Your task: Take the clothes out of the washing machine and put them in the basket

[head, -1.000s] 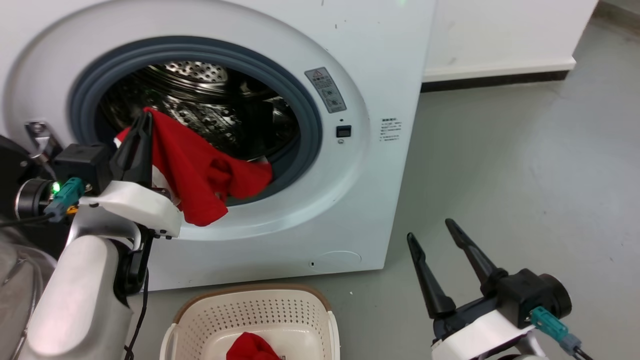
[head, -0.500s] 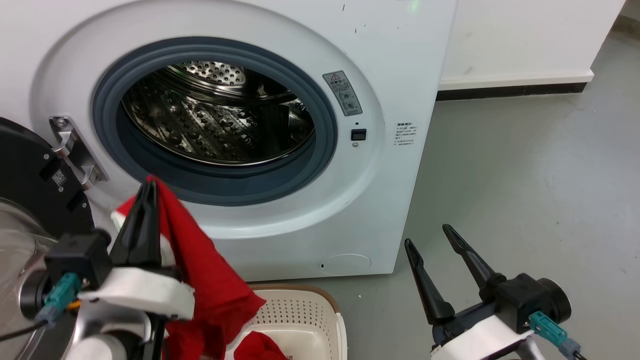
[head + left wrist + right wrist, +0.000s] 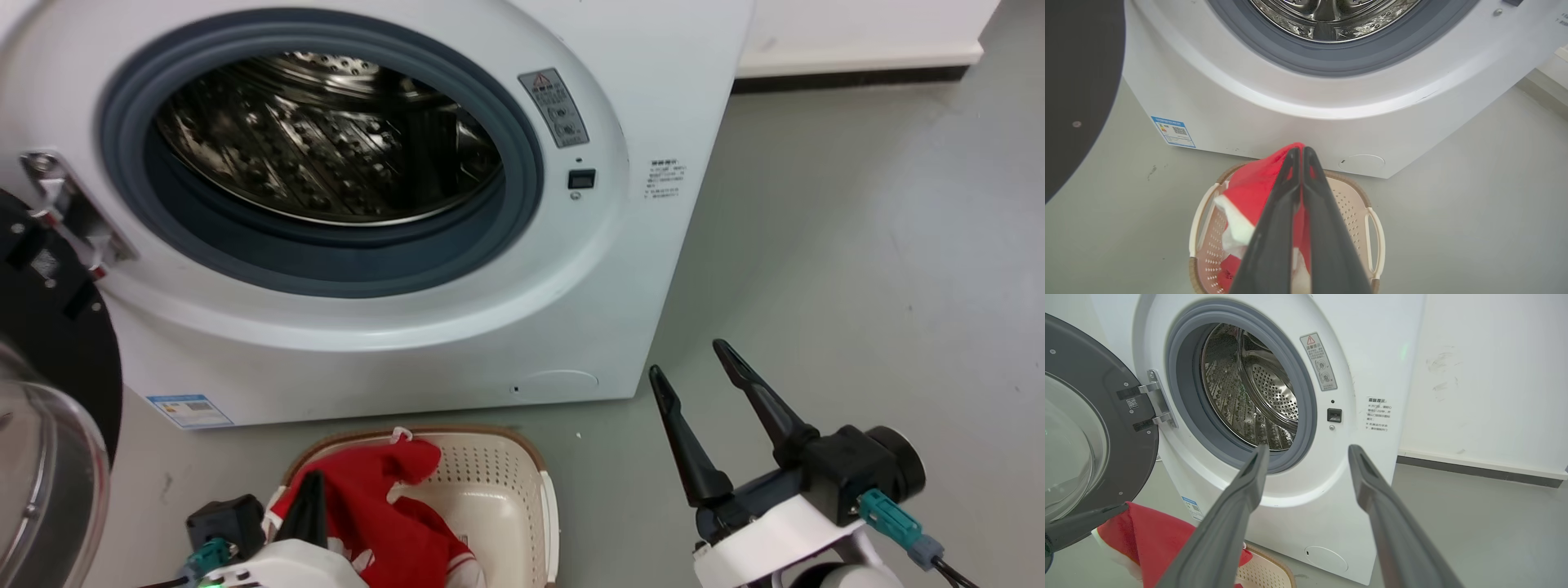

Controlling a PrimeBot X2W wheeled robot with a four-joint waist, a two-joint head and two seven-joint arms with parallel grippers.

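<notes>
Head view: clothes (image 3: 384, 506) lay slumped in the basket (image 3: 490, 469); soft and light, I judged; any bunched fold would do to grab. Left wrist view: left gripper (image 3: 1299, 152) was pinched tight on a red fold over the basket; right wrist view: right gripper (image 3: 1308, 451) was spread wide, gripping nothing.

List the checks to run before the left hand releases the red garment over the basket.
1. Left hand shut on the red garment: ok.
2. Garment hangs above the basket: ok.
3. All fabric inside the basket rim: cannot tell; white trim lies near the left rim.
4. Drum cleared of clothes: ok, as far as its interior shows.
5. Right hand open and apart from the basket: ok.
</notes>
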